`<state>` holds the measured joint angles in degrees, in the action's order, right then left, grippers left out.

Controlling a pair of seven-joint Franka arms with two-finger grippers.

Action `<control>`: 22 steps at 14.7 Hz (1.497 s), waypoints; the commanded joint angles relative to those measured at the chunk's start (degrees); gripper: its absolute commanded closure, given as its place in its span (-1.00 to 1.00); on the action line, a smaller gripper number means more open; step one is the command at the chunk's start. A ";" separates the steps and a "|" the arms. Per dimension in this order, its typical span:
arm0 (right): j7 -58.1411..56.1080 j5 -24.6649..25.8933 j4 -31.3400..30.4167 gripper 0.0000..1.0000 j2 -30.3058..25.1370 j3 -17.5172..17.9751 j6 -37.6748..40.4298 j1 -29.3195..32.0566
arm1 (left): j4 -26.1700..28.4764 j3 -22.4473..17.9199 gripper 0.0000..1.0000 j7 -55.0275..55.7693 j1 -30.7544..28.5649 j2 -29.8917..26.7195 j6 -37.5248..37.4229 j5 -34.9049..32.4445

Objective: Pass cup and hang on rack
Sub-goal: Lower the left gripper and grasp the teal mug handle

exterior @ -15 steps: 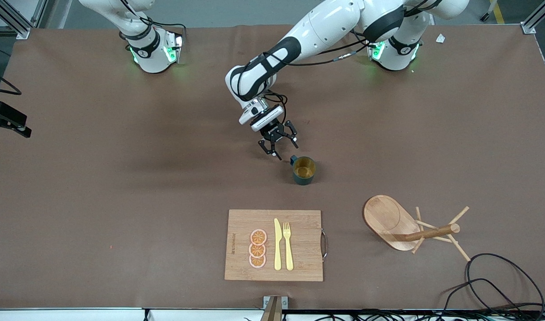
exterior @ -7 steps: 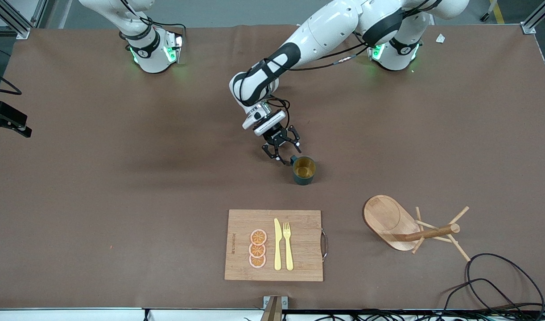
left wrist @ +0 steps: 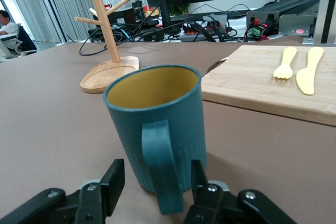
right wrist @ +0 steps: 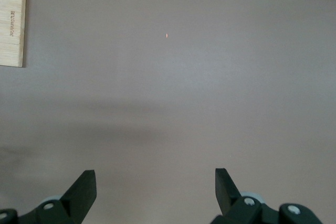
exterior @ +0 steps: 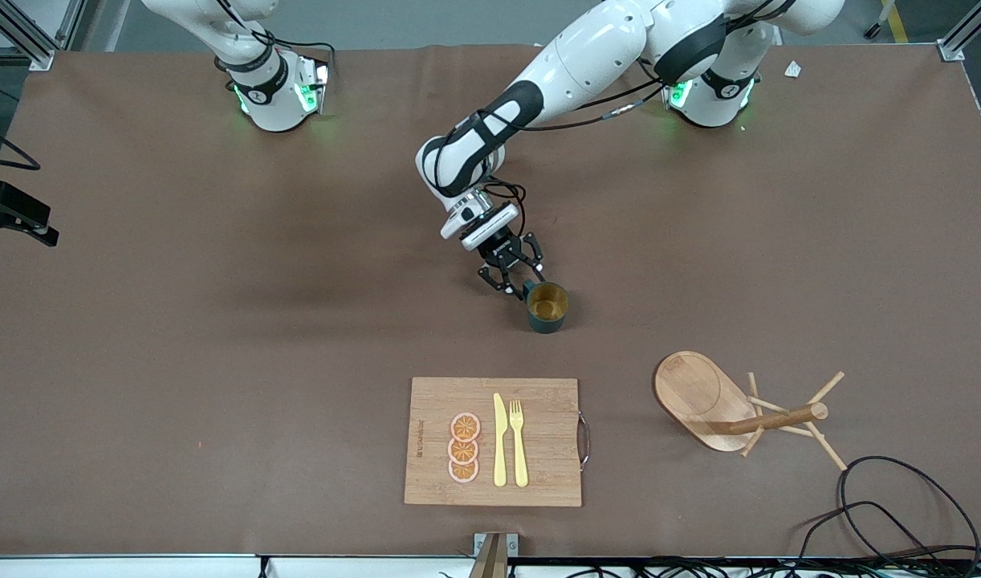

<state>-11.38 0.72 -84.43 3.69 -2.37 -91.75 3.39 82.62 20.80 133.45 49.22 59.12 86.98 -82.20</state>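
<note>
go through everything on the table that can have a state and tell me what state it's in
Ribbed teal-green mug: upright on the table, empty, handle between the open left gripper's fingers.
Light wooden mug rack: upright, pegs bare.
Right gripper: open, holding nothing, waiting above bare table.

From high across the bench [exterior: 217, 321] we look down toward both bases. Our left wrist view sits low, close against the cup [left wrist: 157, 124], facing the rack [left wrist: 107, 40]; both also show from the front. Our right wrist view looks down on bare bench.
</note>
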 commanded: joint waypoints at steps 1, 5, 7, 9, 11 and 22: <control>0.13 -0.19 -0.03 -1.00 -0.18 0.34 0.34 0.30 | -1.32 -0.59 0.07 -0.65 0.35 0.83 0.03 -1.12; 0.13 -0.19 -0.03 -1.00 -0.26 0.34 0.43 0.30 | -1.32 -0.59 0.50 -0.82 0.35 0.83 0.03 -1.12; 0.13 -0.19 -0.03 -1.00 -0.26 0.34 0.43 0.30 | -1.41 -0.59 0.65 -0.91 0.35 0.83 0.21 -1.21; 0.13 -0.19 -0.03 -1.00 -0.26 0.34 0.43 0.30 | -1.50 -0.59 0.71 -1.26 0.26 0.65 0.21 -1.21; 0.13 -0.19 -0.03 -1.00 -0.26 0.34 0.43 0.30 | -1.93 -0.50 0.78 -5.10 -0.44 -0.05 0.21 -0.86; 0.13 -0.19 -0.30 -1.00 -0.26 0.34 0.52 0.30 | -10.46 10.02 0.90 -22.77 -16.40 -10.06 1.61 10.46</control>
<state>-11.38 0.71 -84.54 3.71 -2.34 -91.58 3.37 72.27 26.66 115.37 37.95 52.55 87.91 -75.38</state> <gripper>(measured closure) 0.000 0.789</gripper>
